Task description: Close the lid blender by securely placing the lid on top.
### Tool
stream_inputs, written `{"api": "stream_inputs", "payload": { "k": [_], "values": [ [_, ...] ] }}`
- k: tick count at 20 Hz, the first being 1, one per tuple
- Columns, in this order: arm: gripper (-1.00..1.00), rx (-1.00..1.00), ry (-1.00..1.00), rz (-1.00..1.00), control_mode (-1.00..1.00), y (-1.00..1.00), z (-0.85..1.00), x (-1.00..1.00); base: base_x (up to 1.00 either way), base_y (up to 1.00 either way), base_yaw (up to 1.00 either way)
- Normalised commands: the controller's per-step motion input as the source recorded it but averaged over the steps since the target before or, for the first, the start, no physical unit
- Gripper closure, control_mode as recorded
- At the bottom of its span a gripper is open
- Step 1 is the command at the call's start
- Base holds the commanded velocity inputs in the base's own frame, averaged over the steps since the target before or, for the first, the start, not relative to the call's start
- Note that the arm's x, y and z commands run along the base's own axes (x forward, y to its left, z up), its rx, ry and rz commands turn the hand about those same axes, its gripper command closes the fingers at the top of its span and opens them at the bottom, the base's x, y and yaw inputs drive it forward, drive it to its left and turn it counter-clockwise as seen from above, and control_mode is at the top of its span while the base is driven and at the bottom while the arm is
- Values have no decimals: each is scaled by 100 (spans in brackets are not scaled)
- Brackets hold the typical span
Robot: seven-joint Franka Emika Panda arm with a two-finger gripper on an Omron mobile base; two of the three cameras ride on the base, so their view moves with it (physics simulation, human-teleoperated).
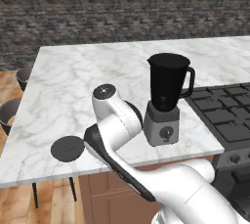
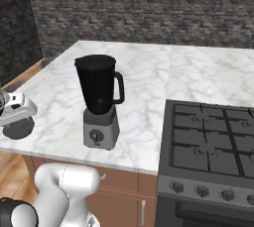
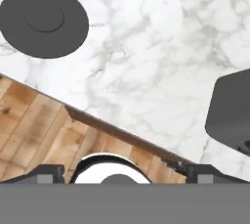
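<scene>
The lid [image 1: 68, 148] lay flat on the white marble table [image 1: 68, 86], close to its front edge, and nothing touched it. The blender [image 1: 166, 98] stood upright well apart from it, also near the front edge, just beside the stove [image 2: 211, 137]. Its black jar was open at the top, with the handle turned toward the stove. The tool [image 3: 124, 173] hung above the table edge, between lid and blender; its tips were spread wide and held nothing.
</scene>
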Motion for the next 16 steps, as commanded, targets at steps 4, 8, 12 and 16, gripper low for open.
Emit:
{"api": "stream_inputs", "payload": {
  "k": [4, 8, 12, 16],
  "values": [
    [-100, 0, 11, 22, -100, 79, -67, 7, 0, 0, 0],
    [-100, 0, 12, 10, -100, 62, -53, 48, 0, 0, 0],
    [-100, -2, 18, 1, -100, 53, -10, 47, 0, 0, 0],
    [-100, -15, 29, 0, -100, 64, 0, 35, 0, 0, 0]
  ]
}}
